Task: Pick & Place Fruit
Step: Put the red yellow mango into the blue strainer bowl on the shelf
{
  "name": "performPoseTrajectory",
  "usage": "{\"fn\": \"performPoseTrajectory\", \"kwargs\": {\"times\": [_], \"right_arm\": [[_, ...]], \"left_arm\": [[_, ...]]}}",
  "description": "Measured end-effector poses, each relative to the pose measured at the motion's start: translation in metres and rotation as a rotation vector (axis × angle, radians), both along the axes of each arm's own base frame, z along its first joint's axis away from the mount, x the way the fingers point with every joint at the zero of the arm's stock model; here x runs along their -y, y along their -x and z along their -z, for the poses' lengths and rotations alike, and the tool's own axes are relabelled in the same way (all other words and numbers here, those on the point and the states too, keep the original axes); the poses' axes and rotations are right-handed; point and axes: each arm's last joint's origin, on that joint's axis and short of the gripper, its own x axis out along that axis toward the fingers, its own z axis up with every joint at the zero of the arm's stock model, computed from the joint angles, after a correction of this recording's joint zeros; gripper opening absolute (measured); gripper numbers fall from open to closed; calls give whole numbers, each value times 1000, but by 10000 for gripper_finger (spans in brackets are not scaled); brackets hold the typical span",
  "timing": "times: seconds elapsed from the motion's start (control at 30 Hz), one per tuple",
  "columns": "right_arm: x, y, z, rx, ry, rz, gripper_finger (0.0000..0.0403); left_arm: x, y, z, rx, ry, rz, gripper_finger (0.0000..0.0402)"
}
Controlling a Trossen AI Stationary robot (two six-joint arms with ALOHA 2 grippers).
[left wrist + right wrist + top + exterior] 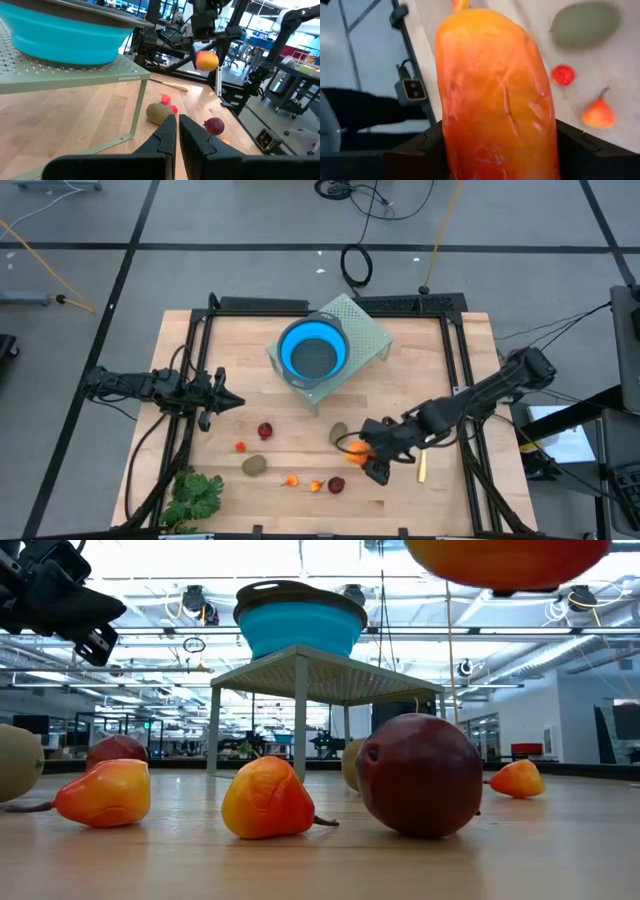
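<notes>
Orange-red and long, the toy fruit (495,95) is clamped between the right gripper's (372,452) 2 dark fingers, which stand wide apart around its thick body and press on both its sides. In the high view this gripper sits over the front right part of the wooden table (420,380), and the low view shows the fruit's underside lifted clear of the tabletop, above a dark red ball (418,775).

The rest of the fruit lies loose on the wood. 1 brown-green oval (338,432) rests just beside the right gripper, toward the table's middle; the other oval (254,465) lies farther left near the front. A second dark red ball (265,431) sits left of centre, with a tiny orange piece (240,446) near it. 2 small orange pear-shaped pieces (291,480) lie side by side close to the front edge, next to the first dark red ball.

A blue collapsible bowl (313,351) stands on a pale green perforated metal stand (365,330) at the back middle of the table.

The left gripper (232,402) waits near the table's left edge, its fingers pressed together and holding nothing. A green leafy bunch (195,496) lies at the front left corner.
</notes>
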Motion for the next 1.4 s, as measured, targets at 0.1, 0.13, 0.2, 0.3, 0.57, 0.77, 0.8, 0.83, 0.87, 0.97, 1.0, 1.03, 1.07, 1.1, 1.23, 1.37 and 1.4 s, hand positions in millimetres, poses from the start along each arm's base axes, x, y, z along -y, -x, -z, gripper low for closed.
{"fn": "performPoseTrajectory", "kwargs": {"times": [0.1,0.13,0.2,0.3,0.57,0.77,0.8,0.83,0.87,0.97,1.0,1.03,1.07,1.1,1.23,1.37,1.4], "right_arm": [[3,4,-6,20,12,34,236],[4,5,-6,16,25,41,236],[4,6,-5,5,32,42,236],[5,7,-5,-7,39,41,237],[4,5,-5,20,50,23,237],[0,-5,-15,175,36,7,237],[-1,-7,-17,212,25,-1,237],[-2,-10,-20,253,11,-16,237],[-3,-12,-23,295,-1,-26,237],[-6,-18,-32,405,-28,-40,237],[-7,-19,-35,438,-34,-45,237],[-7,-21,-37,467,-37,-50,237],[-8,-22,-39,493,-38,-55,237],[-8,-22,-41,517,-36,-60,237],[-8,-24,-41,578,11,-57,237],[-5,-20,-26,588,24,-53,237],[-3,-19,-21,590,12,-40,237]], "left_arm": [[0,0,0,3,0,0,19],[0,0,0,3,0,0,19],[0,0,0,4,1,0,19],[0,0,0,4,0,-1,19],[0,0,0,3,-1,0,19],[0,0,0,3,-1,-1,19],[0,0,0,3,-1,-1,19],[0,0,0,3,-1,-1,19],[0,0,0,3,-2,0,19],[0,0,0,3,-2,0,19],[0,0,0,3,-2,0,19],[0,0,0,3,-2,0,19],[0,0,0,3,-2,0,19],[0,0,0,3,-1,0,19],[0,0,0,3,1,0,19],[0,0,0,3,1,0,19],[0,0,0,2,1,0,19]]}}
